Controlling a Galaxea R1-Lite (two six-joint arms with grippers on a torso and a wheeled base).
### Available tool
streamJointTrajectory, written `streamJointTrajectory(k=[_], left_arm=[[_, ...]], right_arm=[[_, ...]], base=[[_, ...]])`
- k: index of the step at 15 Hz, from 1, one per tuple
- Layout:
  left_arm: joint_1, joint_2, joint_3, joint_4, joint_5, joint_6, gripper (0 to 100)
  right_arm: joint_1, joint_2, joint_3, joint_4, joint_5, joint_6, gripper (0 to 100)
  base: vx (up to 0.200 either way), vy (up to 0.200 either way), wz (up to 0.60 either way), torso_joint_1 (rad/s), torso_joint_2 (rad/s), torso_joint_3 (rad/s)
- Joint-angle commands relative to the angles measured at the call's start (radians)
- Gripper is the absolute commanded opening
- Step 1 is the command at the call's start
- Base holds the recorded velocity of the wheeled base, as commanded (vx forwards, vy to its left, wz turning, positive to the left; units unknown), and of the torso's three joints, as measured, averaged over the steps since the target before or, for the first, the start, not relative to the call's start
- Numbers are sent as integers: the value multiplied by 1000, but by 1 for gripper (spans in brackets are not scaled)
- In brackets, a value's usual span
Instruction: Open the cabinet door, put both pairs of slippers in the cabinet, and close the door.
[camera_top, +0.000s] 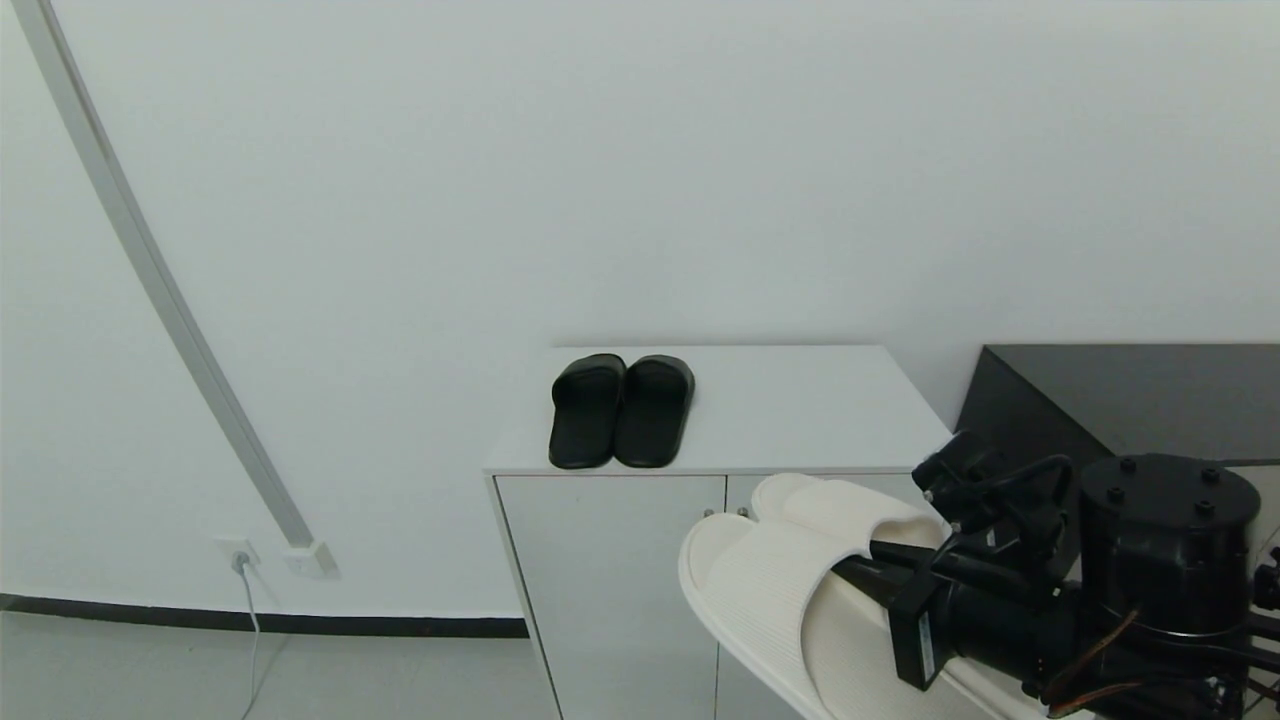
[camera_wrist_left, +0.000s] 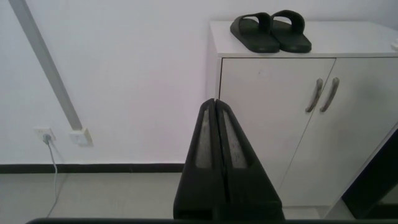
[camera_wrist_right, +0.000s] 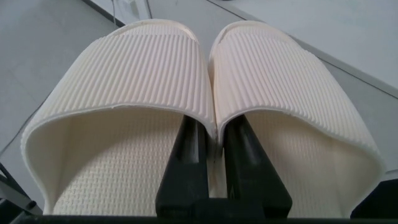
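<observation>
A pair of black slippers (camera_top: 620, 408) lies side by side on top of the white cabinet (camera_top: 800, 420), near its left end; the black slippers (camera_wrist_left: 271, 32) also appear in the left wrist view. Both cabinet doors (camera_top: 605, 580) are closed, with two metal handles (camera_wrist_left: 322, 94) at the middle seam. My right gripper (camera_wrist_right: 212, 163) is shut on a pair of white slippers (camera_wrist_right: 205, 81), one finger inside each strap, pinching the inner walls together. It holds the white slippers (camera_top: 790, 590) in the air before the cabinet's right door. My left gripper (camera_wrist_left: 215, 124) is shut and empty, left of the cabinet.
A white wall stands behind the cabinet. A slanted grey conduit (camera_top: 150, 270) runs down it to a wall socket (camera_top: 237, 551) with a cable. A black unit (camera_top: 1130, 395) stands to the cabinet's right. Grey floor (camera_top: 200, 675) lies to the left.
</observation>
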Motion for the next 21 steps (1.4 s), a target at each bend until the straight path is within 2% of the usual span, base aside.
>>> streamJointTrajectory(k=[1, 7, 8, 9, 21], left_arm=[[0, 0, 0, 0, 0, 0, 0], [0, 0, -2, 0, -1, 0, 0], [0, 0, -2, 0, -1, -8, 100], [0, 0, -2, 0, -1, -18, 100], [0, 0, -2, 2, -3, -9, 100]], right_arm=[[1, 10, 1, -1, 0, 0, 0], [1, 9, 20, -2, -3, 0, 0], [2, 10, 21, -1, -4, -1, 0], [2, 12, 24, -1, -3, 0, 0], [4, 45, 35, -4, -1, -7, 0]], base=[[0, 0, 0, 0, 0, 0], [0, 0, 0, -155, 373, 210], [0, 0, 0, -217, 530, 290], [0, 0, 0, -222, 544, 305], [0, 0, 0, -208, 530, 319]])
